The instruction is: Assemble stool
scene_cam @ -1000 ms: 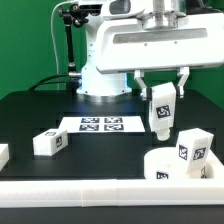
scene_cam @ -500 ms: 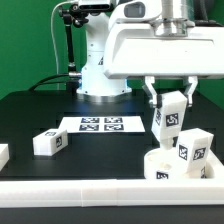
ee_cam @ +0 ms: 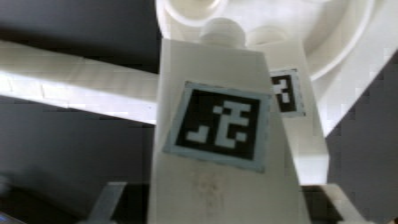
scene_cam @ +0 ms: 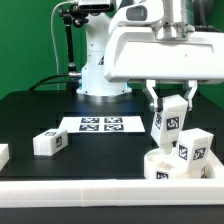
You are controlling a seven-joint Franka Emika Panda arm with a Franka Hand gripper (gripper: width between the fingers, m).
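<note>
My gripper [scene_cam: 170, 106] is shut on a white oblong leg [scene_cam: 168, 118], held upright and slightly tilted just above the round white seat [scene_cam: 160, 167] at the exterior view's right. A second leg [scene_cam: 192, 148] stands on the seat beside it. The wrist view shows the held leg [ee_cam: 222, 120] with its square tag between the fingers of the gripper [ee_cam: 217, 205]. Its far end points at the seat [ee_cam: 267, 20]. Another tag [ee_cam: 285, 92] shows behind it. A loose leg [scene_cam: 48, 142] lies on the black table at the exterior view's left.
The marker board [scene_cam: 100, 124] lies flat mid-table in front of the robot base [scene_cam: 100, 80]. A white rail [scene_cam: 90, 195] runs along the table's near edge. Another white piece [scene_cam: 3, 153] shows at the far left edge.
The gripper has carried the leg toward the exterior view's right and a little lower, closer over the seat. It barely moved in the last half second.
</note>
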